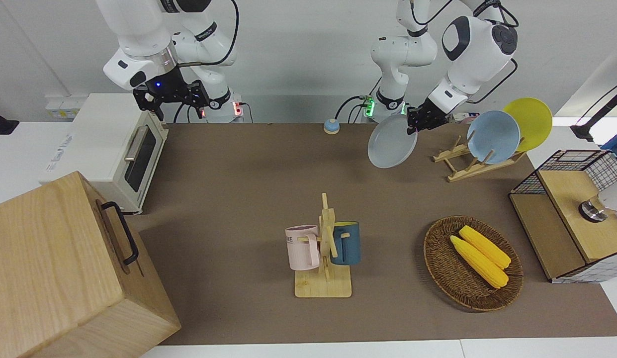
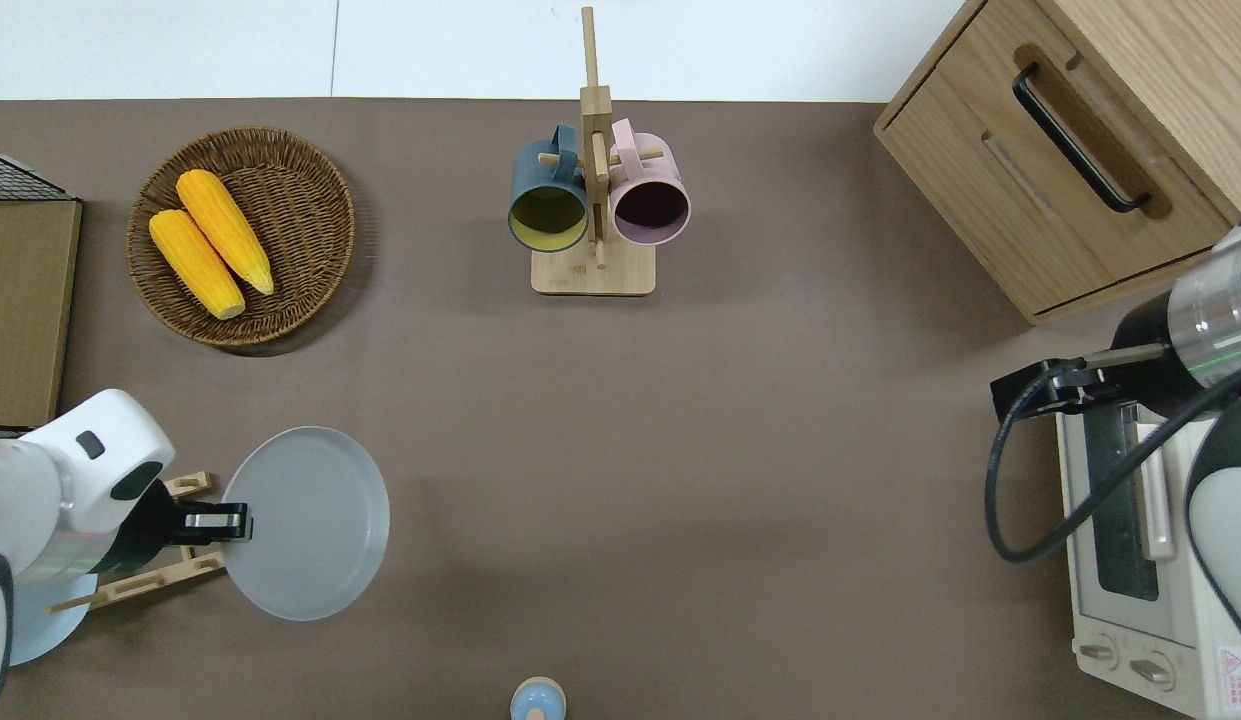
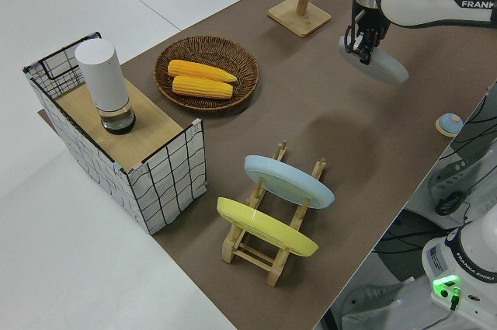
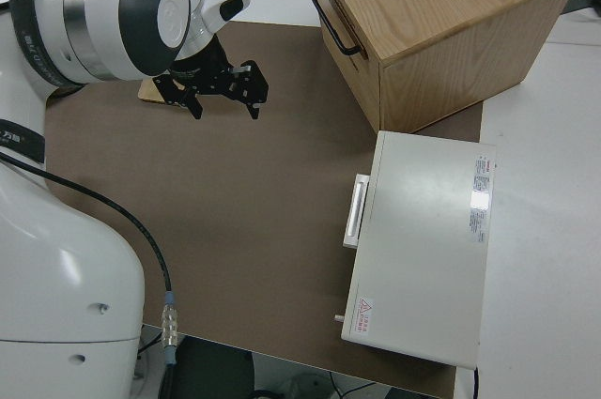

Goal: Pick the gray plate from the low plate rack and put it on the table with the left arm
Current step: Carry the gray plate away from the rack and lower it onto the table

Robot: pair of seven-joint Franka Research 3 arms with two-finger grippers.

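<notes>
Left gripper (image 2: 242,522) clamped on rim of gray plate (image 2: 310,522), plate held in air — clear of low plate rack (image 2: 140,580), over bare table (image 2: 680,450) toward the robots' edge at the left arm's end, right arm parked — fingers spread, holding nothing.

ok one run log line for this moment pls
stage: carry | left claw: shut on gray plate rim, held over table | low plate rack: light blue plate, yellow plate remain | right arm: parked
</notes>
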